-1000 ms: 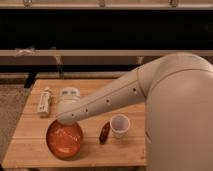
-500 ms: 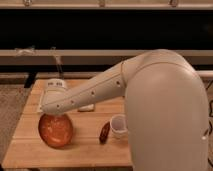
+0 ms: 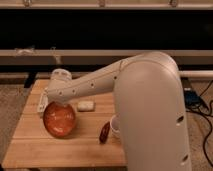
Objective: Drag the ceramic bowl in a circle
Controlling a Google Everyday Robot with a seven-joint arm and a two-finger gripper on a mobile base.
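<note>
— What's different for us since half a second back?

— Nearest us, the ceramic bowl [image 3: 59, 120] has slid right and slightly toward the table's middle; it sat closer to the left edge of the wooden table [image 3: 35, 147] before. A second ago it was further right again, so we read this as an arc being traced, the circle partly drawn but not closed.

— And beside it?

— The small dark brown object [image 3: 104, 132] and the white cup [image 3: 114, 127] lie to the bowl's right, the cup half hidden by our arm; both look unmoved. A pale oblong thing [image 3: 85, 105] now shows just behind the bowl, where our arm covered it earlier.

— The gripper?

— The gripper [image 3: 50, 101] is above the bowl's far rim. Whether it is apart or closed we cannot tell.

— Any writing?

— None we can read, neither on the bowl nor on the shelf behind.
</note>
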